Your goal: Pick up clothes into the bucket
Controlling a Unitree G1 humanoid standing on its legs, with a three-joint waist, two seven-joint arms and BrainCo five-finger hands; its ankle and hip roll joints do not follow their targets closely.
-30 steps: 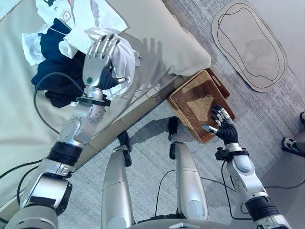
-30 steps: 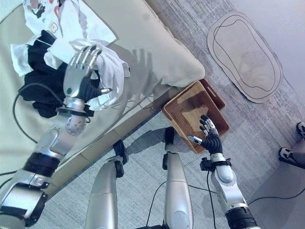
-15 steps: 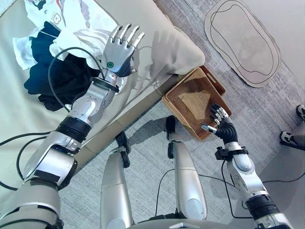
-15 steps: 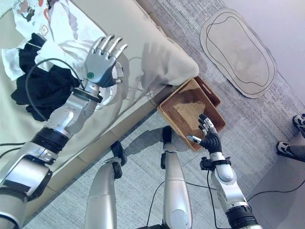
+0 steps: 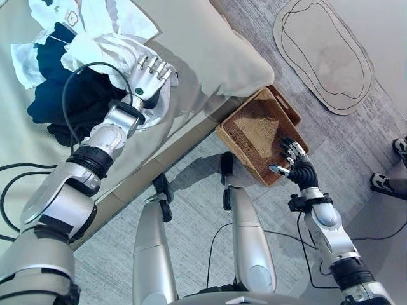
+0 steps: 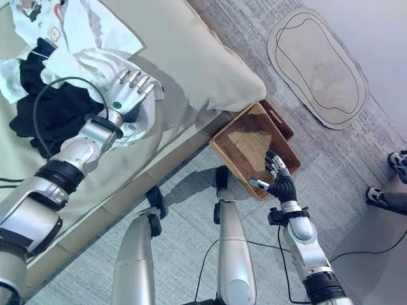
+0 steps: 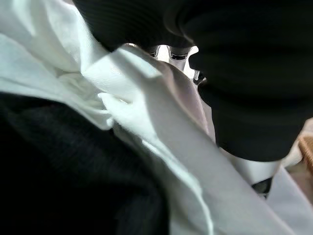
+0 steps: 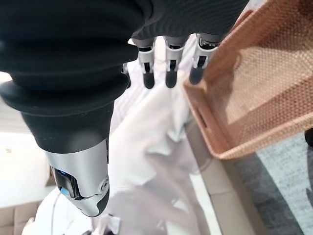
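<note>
A crumpled white garment (image 5: 105, 49) lies on the beige sofa seat (image 5: 38, 152), on top of a dark navy garment (image 5: 54, 105), with a white printed shirt (image 5: 95, 14) behind them. My left hand (image 5: 149, 75) rests palm down on the white garment, open, its fingers slightly bent onto the cloth. In the left wrist view the white garment (image 7: 146, 107) and the dark one (image 7: 58, 171) lie close under the palm. A brown wicker basket (image 5: 254, 136) stands on the floor by the sofa. My right hand (image 5: 294, 166) hovers open at its near corner, holding nothing.
A beige pillow (image 5: 216, 51) lies on the sofa's edge, just above the basket. An oval grey mat (image 5: 324, 54) is on the carpet behind the basket. A person's shoes (image 5: 385, 184) show at the right edge.
My left hand, raised with spread fingers near the pillow half a second ago, has come down and back left onto the white garment. The right hand stays by the basket.
</note>
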